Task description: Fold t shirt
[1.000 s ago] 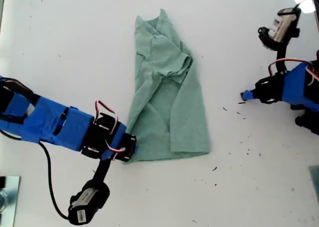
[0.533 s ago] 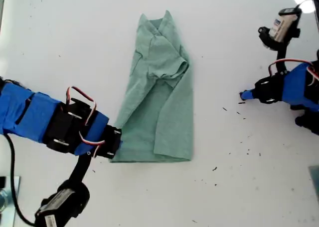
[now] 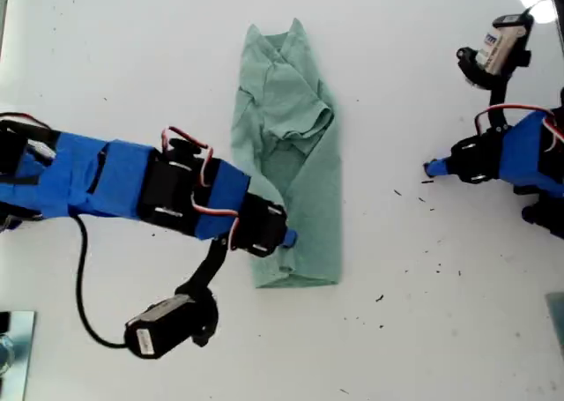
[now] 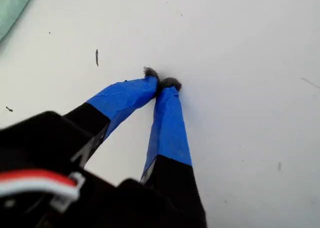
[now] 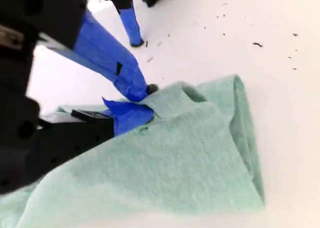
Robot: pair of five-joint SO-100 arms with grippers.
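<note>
Carried rightward since the earlier frame, my second gripper (image 3: 284, 240) pinches the t shirt (image 3: 300, 163) hem, narrowing it lengthwise at surface (image 3: 132, 57) centre; crosswise folds remain. My first gripper (image 4: 162, 83), pressed together, idles at the exterior view's right.

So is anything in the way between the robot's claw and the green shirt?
Nothing visible: my second gripper is shut on an edge of the soft pale sage-green cloth t-shirt, carrying it across.
</note>
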